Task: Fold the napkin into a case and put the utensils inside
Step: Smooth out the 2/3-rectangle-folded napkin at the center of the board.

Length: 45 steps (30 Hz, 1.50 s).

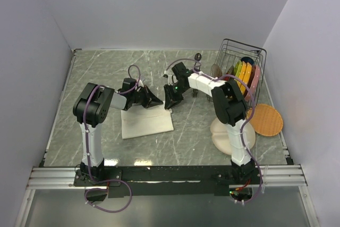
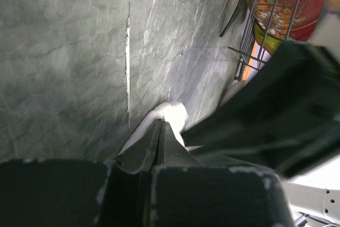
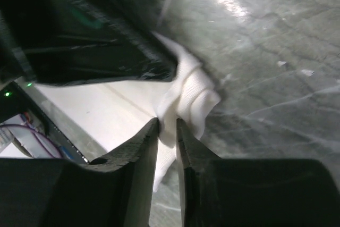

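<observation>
Left jaws: clenched on the napkin (image 1: 147,124). My wrist view shows the tips pressed almost together, with a bulge of white cloth poking out past them.
Right jaws: grasping the same cloth. A bunched fold sits between the two tips, which stand only narrowly apart.
Where the jaws meet: at the far right corner of the napkin, left and right nearly touching. From above, my own dark jaws cover that corner, so I cannot tell how high it is lifted.
Napkin: a folded, roughly rectangular cream pad lying flat on the grey marbled surface (image 1: 106,73), between my two arms. How many layers it has cannot be told from above.
Utensils: one dark slender piece with a rounded head (image 1: 198,57) lies on the surface far from the napkin, just left of the rack. Its handle runs under my right arm, and I cannot tell whether it is the fork or the spoon. I cannot make out the second one with any certainty.
Wire rack (image 1: 258,51): stands at the far right and holds coloured plates (image 1: 245,73) on edge. My left wrist view cuts it off, showing only a few wires and a red plate.
Beige plate (image 1: 219,131): lies near right, largely hidden behind my right arm.
Orange disc (image 1: 266,119): lies flat just beside the beige plate, towards the right wall.
Blur: both wrist views are smeared, and the other arm shows in each only as a dark mass.
</observation>
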Each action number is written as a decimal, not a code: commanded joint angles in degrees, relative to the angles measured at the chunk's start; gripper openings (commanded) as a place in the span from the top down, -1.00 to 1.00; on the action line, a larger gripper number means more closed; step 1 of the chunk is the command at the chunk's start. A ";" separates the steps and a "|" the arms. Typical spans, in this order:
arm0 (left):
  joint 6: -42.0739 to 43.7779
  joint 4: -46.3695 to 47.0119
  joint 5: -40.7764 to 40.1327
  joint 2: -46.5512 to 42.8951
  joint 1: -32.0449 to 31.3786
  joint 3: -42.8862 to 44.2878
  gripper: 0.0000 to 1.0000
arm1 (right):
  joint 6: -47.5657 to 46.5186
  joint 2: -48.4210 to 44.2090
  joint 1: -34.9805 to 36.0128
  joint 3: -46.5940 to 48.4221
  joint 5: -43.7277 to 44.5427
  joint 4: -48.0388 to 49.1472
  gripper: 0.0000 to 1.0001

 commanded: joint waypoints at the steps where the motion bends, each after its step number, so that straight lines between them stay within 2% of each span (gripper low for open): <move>1: 4.21 -7.97 -7.57 4.32 -0.32 -0.86 0.99 | -2.17 1.75 1.04 -0.80 2.64 -0.95 0.52; 2: 4.03 -7.09 -6.69 4.05 -0.32 -0.86 0.98 | -2.35 2.02 1.31 -0.80 3.25 -1.39 0.62; 5: 4.12 -3.15 -4.41 0.37 0.38 -2.09 0.79 | -3.05 2.81 1.66 -0.98 4.92 -2.80 0.80; 6: 4.21 0.00 -1.88 -1.29 1.08 -2.62 0.64 | -3.14 3.16 1.75 -0.81 6.06 -3.50 0.86; 8: 5.96 1.44 1.90 -6.39 1.61 -3.41 0.49 | -3.23 3.78 1.66 -0.54 7.03 -3.94 0.99; 9: 7.01 -0.30 4.97 -7.80 1.78 -2.98 0.37 | -3.23 4.30 1.66 -0.11 7.64 -4.73 1.00; 12: 9.83 -3.99 6.41 -12.20 2.22 -3.93 0.12 | -2.88 4.22 1.58 0.43 8.79 -5.35 1.00; 16: 11.15 -7.00 9.39 -9.67 3.28 -5.52 0.03 | -2.35 3.34 1.49 -0.36 10.46 -4.74 1.00; 21: 13.34 -9.63 11.51 -3.78 9.25 -7.45 -0.04 | -1.74 3.69 1.57 -1.24 11.16 -5.18 1.00; 29: 28.89 -23.06 17.12 -3.95 16.62 -6.23 -0.21 | -1.56 3.51 1.40 -1.69 14.24 -5.79 1.00; 31: 34.75 -29.04 18.80 -5.08 17.43 -6.22 -0.23 | -1.56 3.51 1.40 -1.59 14.50 -5.79 1.00; 32: 36.79 -31.41 18.98 -5.52 19.87 -6.31 -0.26 | -1.39 3.51 1.40 -1.59 14.68 -5.70 1.00; 36: 47.59 -43.26 19.94 -6.58 24.37 -5.88 -0.27 | -1.21 3.60 1.49 -1.51 14.59 -5.79 1.00; 40: 52.71 -49.88 20.56 -6.93 29.46 -4.30 -0.23 | -1.03 3.43 1.57 -1.95 14.42 -5.44 1.00; 43: 55.70 -54.00 22.92 -8.86 32.28 -0.88 0.01 | -0.95 3.43 1.57 -2.03 14.16 -5.09 1.00; 44: 55.80 -54.19 23.37 -9.74 32.02 1.40 0.18 | -1.03 3.34 1.66 -1.95 14.24 -4.83 1.00; 45: 51.62 -52.37 23.98 -12.36 31.58 2.03 0.26 | -1.12 3.25 1.75 -1.95 14.33 -4.74 1.00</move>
